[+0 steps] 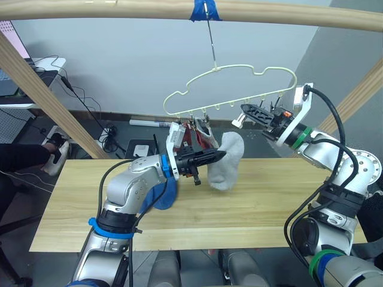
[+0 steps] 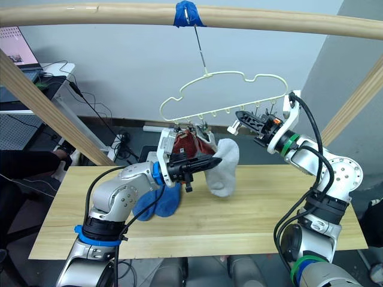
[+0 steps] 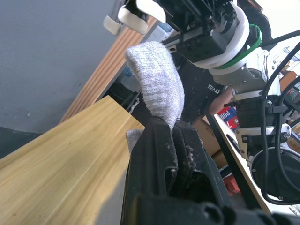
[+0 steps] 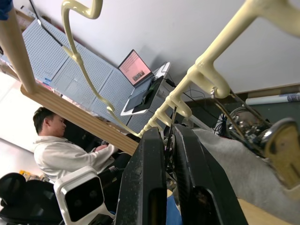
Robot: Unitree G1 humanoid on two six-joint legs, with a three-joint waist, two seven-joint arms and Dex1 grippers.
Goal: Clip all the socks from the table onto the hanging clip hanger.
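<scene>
Wooden bar frame [image 1: 251, 12]: across the top, with slanted side posts; blue tape where the hanger's hook hangs.

Table [image 1: 263, 203]: pale planks, running wide under both arms.

Clip hanger [image 1: 239, 81]: cloud-shaped pale-yellow wire, hanging by its metal hook from the taped bar, above the far edge of the table; row of small clips along its lower edge.

Left gripper [image 1: 220, 156]: raised above the table, just below the hanger's left end; black fingers closed tight on the cuff of a grey sock, seen clearly in the left wrist view.

Grey sock [image 1: 228, 161]: pinched at one edge by the left gripper, body drooping below and beside the fingertips, clear of the tabletop; upper end near the hanger's middle clips.

Right gripper [image 1: 246, 110]: held up at the hanger's lower rail, right of the middle, pointing toward the grey sock; fingers nearly together with only a thin slit between them; cannot tell whether anything is caught in that slit.

Blue socks [image 2: 158, 203]: lying on the table under the left forearm.

Red sock [image 2: 187, 143]: hanging from clips at the hanger's left end, just behind the left gripper.

Person [image 4: 56, 145]: seated in the background, in a light top.
</scene>
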